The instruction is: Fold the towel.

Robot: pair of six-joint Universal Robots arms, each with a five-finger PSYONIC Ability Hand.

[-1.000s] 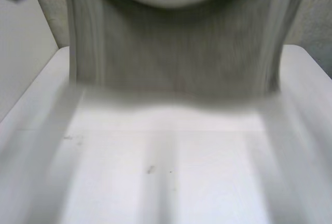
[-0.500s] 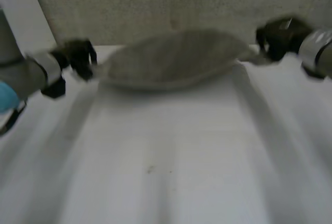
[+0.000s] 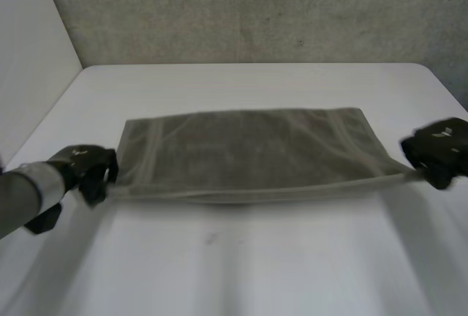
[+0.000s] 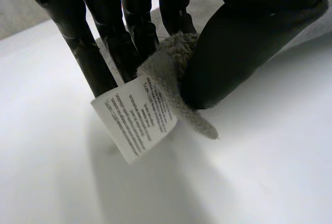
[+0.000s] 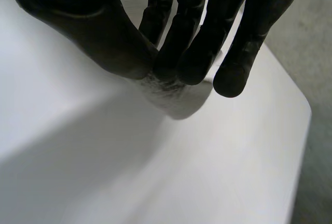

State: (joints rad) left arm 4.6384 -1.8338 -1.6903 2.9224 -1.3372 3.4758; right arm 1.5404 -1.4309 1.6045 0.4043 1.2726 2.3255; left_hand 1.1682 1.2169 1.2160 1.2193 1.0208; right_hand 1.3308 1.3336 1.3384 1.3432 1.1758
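The towel (image 3: 245, 151) stretches sideways between the hands, its body lying beyond them; left hand (image 3: 88, 172) and right hand (image 3: 437, 151) each pinch a near corner

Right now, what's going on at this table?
The robot has a grey towel spread on the white table, held taut between both hands. The left hand pinches the near left corner between thumb and fingers, where a white label sticks out. The right hand pinches the near right corner the same way. The far part of the towel lies flat on the table.
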